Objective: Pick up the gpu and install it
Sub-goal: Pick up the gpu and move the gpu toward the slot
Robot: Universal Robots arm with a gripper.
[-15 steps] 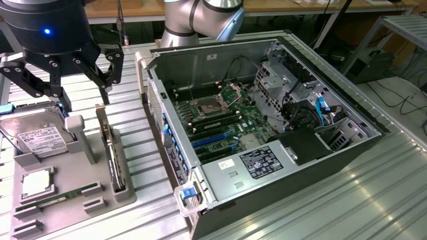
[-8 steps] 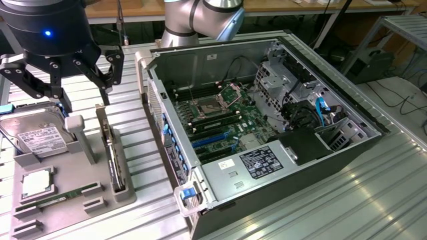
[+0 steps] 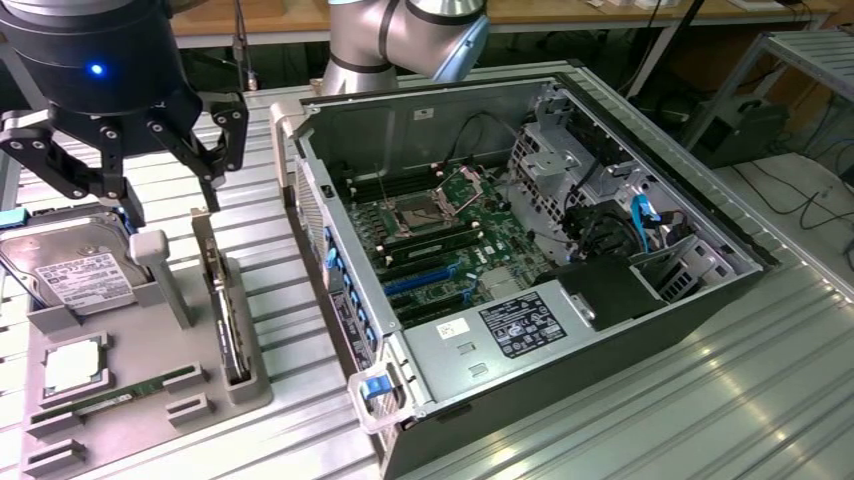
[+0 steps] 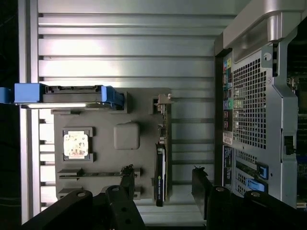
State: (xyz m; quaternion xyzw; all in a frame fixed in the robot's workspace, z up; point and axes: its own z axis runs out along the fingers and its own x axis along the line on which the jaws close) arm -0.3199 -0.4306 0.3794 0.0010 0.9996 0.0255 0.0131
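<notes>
What lies nearest: a grey tray point(image 3: 140, 345) on the slatted metal worktop point(image 3: 694, 400), at the exterior view's left.
Stick: a narrow green memory stick point(image 3: 114, 398) stands on its long edge in the tray's near part.
CPU: a square silver chip point(image 3: 74, 365) sits in its own pocket just behind the stick.
Gpu: the gpu point(image 3: 224, 310) stands on its long edge in a slot on the side of the tray towards the case. In the wrist view the gpu point(image 4: 161, 158) is a thin dark strip, with its pale bracket point(image 4: 164, 98) at the end away from the tool.
Drive: a silver drive point(image 3: 74, 265) with a white label leans in a holder on the tray's far part, away from the case.
Tool: the tool point(image 3: 167, 195) hangs above the tray's far end with its fingers spread wide, gripping nothing. In the wrist view the tool point(image 4: 163, 179) has one dark finger point(image 4: 127, 184) on each side of the gpu's line, clear of the card.
Case: an open computer case point(image 3: 561, 390) lies on its side beside the tray, its board point(image 3: 454, 230) facing up.
Arm: the grey arm point(image 3: 400, 40) rises behind the case.
</notes>
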